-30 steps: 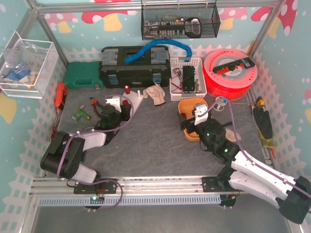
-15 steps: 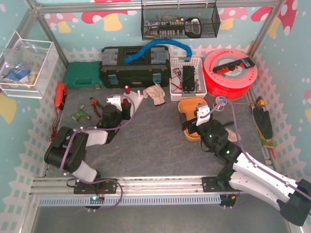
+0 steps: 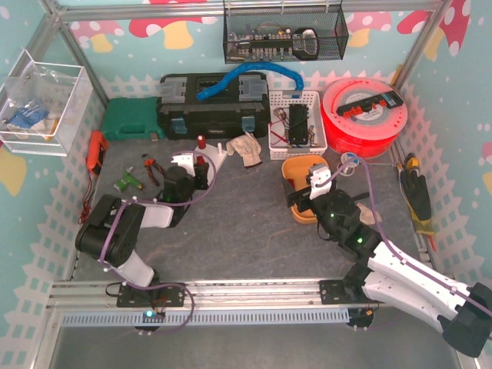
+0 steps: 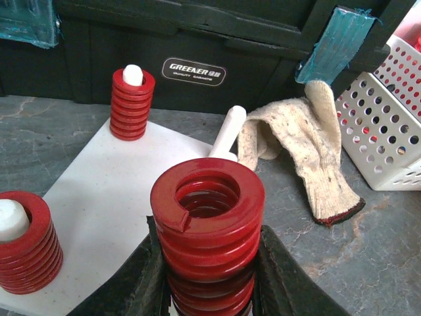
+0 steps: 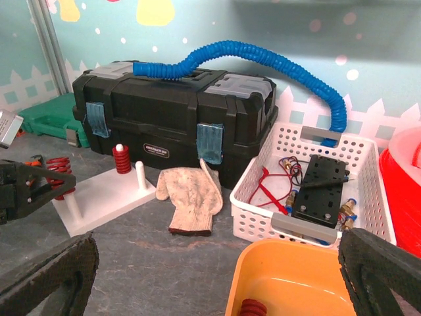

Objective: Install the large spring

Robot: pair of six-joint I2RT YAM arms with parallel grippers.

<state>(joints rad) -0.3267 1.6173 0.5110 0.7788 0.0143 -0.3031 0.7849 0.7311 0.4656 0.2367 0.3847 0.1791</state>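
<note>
My left gripper (image 4: 209, 263) is shut on the large red spring (image 4: 208, 217), holding it upright over the near right part of the white peg plate (image 4: 112, 191). No peg shows inside the spring's bore. An empty white peg (image 4: 227, 130) stands just behind it. A small red spring (image 4: 131, 102) sits on the far peg and another red spring (image 4: 21, 242) on the left peg. In the top view the left gripper (image 3: 190, 175) is at the plate (image 3: 183, 160). My right gripper (image 5: 217, 253) is open and empty above the orange bowl (image 5: 299, 280).
A red spring (image 5: 253, 308) lies in the orange bowl. A worn glove (image 4: 309, 148) lies right of the plate. A black toolbox (image 3: 214, 108) stands behind it, with a white basket (image 3: 296, 123) and a red spool (image 3: 365, 115) to its right. Hand tools (image 3: 142, 171) lie at the left.
My left arm has swung slightly right and forward, carrying the large spring closer to the plate's pegs. The right arm has barely moved.
</note>
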